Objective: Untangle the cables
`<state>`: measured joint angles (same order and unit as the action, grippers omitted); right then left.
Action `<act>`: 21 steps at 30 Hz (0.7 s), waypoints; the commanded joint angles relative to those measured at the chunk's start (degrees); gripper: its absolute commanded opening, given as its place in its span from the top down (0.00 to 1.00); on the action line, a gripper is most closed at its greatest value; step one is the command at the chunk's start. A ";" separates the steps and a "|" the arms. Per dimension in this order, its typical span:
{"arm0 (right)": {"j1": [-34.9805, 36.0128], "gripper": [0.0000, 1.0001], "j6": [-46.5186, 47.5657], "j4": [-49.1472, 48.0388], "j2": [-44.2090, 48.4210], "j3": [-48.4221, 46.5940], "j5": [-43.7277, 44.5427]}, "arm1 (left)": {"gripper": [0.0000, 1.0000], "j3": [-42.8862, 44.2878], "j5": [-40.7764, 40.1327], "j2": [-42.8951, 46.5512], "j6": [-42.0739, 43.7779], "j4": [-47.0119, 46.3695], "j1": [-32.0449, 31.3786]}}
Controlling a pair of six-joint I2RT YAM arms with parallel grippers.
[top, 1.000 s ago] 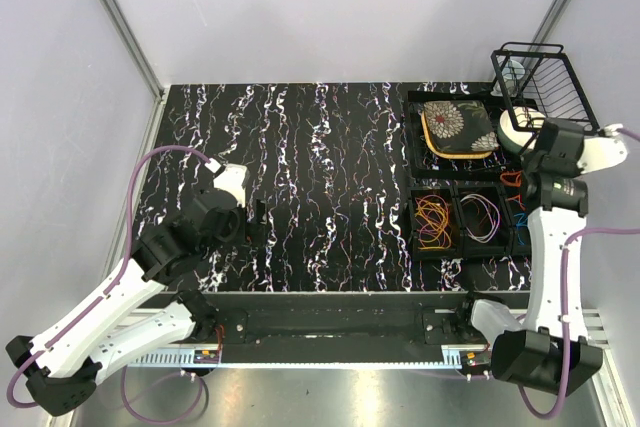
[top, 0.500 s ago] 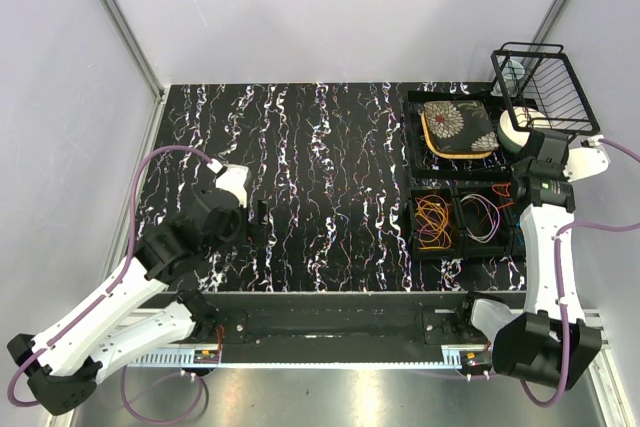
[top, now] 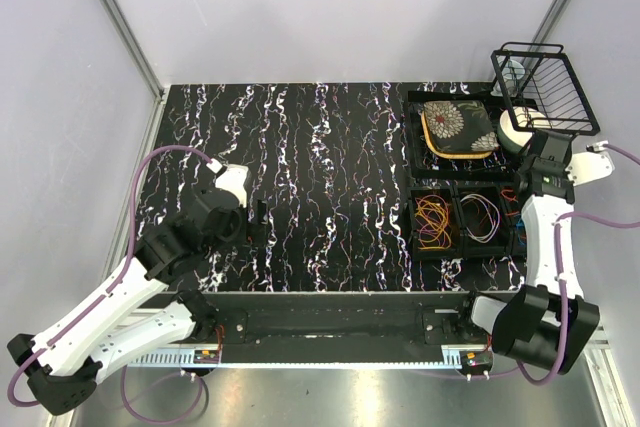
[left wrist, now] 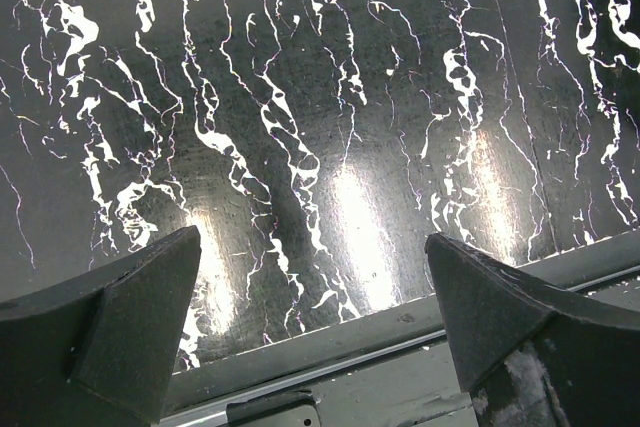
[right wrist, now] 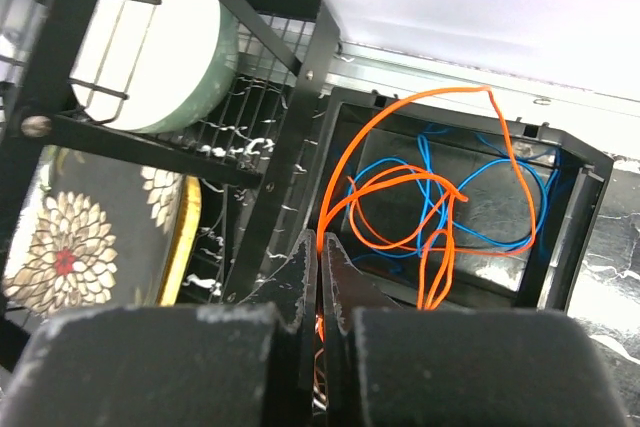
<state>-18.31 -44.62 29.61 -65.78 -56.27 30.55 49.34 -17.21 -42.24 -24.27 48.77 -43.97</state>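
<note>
The left gripper hangs over the table near its front left corner, its 2 fingers spread as wide as they go, with only bare marbled surface between them and nothing touched. Toward the right edge of the table sits a row of black bins: the leftmost holds an orange coil and the next a pale purple coil, both lying loose inside their own compartments. The bin nearest the right edge is mostly hidden under the right arm in the top view. There the right gripper has its fingers pressed together, pinching 1 orange cable at the tips. From the pinch this cable arches up above the bin and loops back down into it, crossing over a blue cable that lies on the bin floor. Just behind stand a black wire rack and a flower-patterned pad.
</note>
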 commanded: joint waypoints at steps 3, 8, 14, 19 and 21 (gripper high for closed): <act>-1.82 1.00 -0.29 -6.21 -0.75 3.71 0.31 | 0.01 -0.30 -1.77 -0.39 -0.34 -2.54 0.11; -2.44 1.00 0.67 -8.51 -1.72 6.17 -0.40 | 0.01 -0.21 -1.77 -0.74 -0.25 -2.54 0.11; -2.44 1.00 1.82 -11.49 -2.60 8.81 -2.33 | 0.01 -0.21 -1.86 -1.35 -0.34 -2.46 0.20; -2.44 1.00 2.26 -13.52 -4.96 10.74 -4.17 | 0.01 -0.12 -1.77 -1.79 -0.34 -2.45 0.20; -2.44 1.00 2.00 -13.87 -5.76 11.01 -5.49 | 0.01 -0.12 -1.86 -1.79 -0.43 -2.45 0.20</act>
<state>-20.49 -43.13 19.20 -70.04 -45.95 27.27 49.34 -17.47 -44.01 -24.27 48.45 -43.97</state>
